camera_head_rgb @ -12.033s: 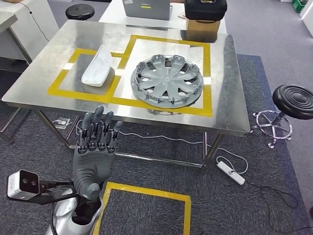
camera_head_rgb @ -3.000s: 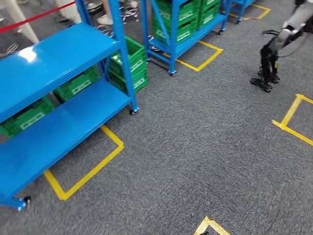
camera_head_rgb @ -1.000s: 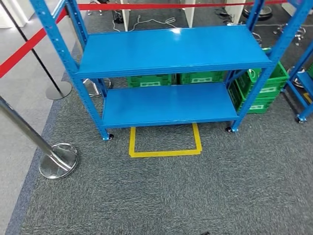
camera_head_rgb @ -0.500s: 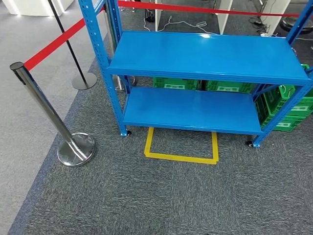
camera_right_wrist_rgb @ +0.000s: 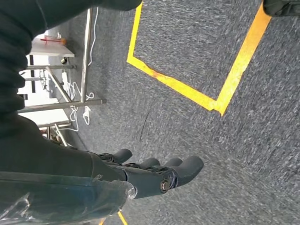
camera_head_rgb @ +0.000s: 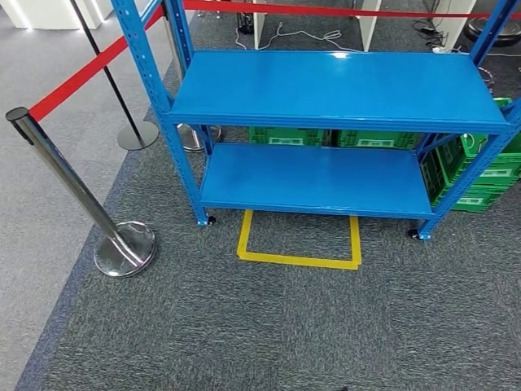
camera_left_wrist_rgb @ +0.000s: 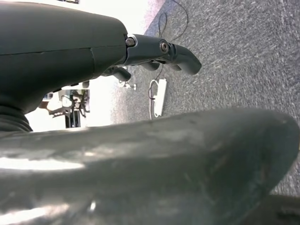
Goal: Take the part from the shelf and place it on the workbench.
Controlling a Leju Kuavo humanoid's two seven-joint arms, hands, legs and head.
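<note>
On your far left stood a chrome post (camera_head_rgb: 73, 189) on a round base, carrying a red belt (camera_head_rgb: 92, 63) that ran up to the right. A second, black post (camera_head_rgb: 111, 85) stood farther back. To the right was one blue shelf (camera_head_rgb: 331, 90) unit with two blue decks in sight, the upper (camera_head_rgb: 334, 85) and the lower (camera_head_rgb: 313, 179), both bare; you could not see the part on either deck. Behind the lower deck sat green crates (camera_head_rgb: 289, 137) with white labels too small to read, and more green crates (camera_head_rgb: 466, 175) at the right end; their count was unclear. One yellow tape outline (camera_head_rgb: 299, 244) lay on the grey carpet (camera_head_rgb: 258, 326) just in front of the shelf.

In the wrist views, your left hand (camera_left_wrist_rgb: 155, 49) hung released, fingers extended over carpet. Your right hand (camera_right_wrist_rgb: 152, 173) was likewise released, fingers straight, near another yellow tape corner (camera_right_wrist_rgb: 208, 96).
</note>
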